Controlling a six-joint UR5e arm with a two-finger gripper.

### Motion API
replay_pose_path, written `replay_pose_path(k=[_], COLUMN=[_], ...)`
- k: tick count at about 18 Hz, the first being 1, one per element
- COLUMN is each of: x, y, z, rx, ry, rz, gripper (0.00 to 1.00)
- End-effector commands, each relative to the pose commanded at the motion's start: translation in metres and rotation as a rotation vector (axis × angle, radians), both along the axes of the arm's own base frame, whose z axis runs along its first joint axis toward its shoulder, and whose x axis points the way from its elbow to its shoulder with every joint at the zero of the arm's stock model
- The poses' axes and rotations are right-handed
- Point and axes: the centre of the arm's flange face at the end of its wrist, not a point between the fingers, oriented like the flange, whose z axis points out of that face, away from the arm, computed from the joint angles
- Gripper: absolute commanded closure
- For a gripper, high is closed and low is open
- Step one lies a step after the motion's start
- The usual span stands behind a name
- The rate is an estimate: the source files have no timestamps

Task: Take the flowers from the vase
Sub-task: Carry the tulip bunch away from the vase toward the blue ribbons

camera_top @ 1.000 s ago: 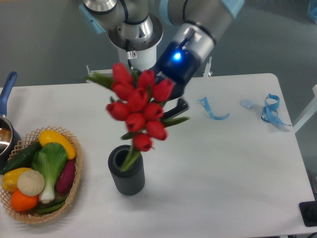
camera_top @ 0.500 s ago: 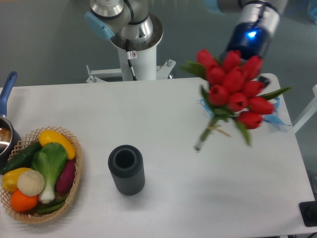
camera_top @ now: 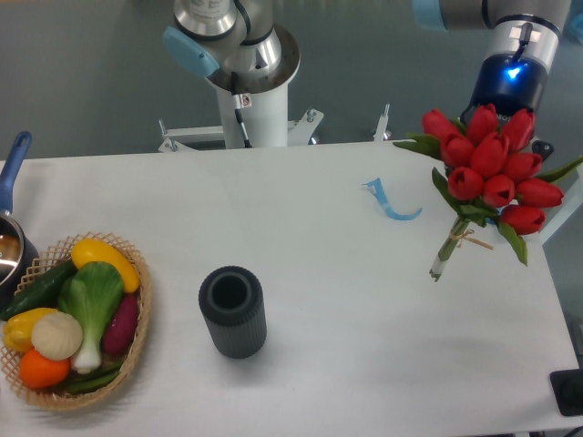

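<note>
The flowers (camera_top: 489, 173), a bunch of red tulip buds with green leaves and twine-tied stems, hang in the air over the table's right side, stems pointing down-left. My gripper (camera_top: 524, 146) is behind the buds, mostly hidden by them, and holds the bunch. Its fingers do not show. The vase (camera_top: 233, 310), a short dark grey ribbed cylinder, stands upright and empty at the table's front centre-left, far from the gripper.
A woven basket (camera_top: 137, 319) of vegetables sits at the front left. A pot with a blue handle (camera_top: 14, 164) is at the left edge. A blue ribbon scrap (camera_top: 387, 202) lies right of centre. The robot base (camera_top: 246, 86) stands behind the table.
The gripper lifted the flowers out of the vase and carried them right, from above the vase to over the table's right edge. The vase stayed in place.
</note>
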Motion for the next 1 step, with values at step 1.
replay_pose_path(k=[1], x=[0.0006], y=[0.0008], z=[-0.0007], rx=[0.0], ry=[-0.003], rz=[-0.001], gripper=[0.69])
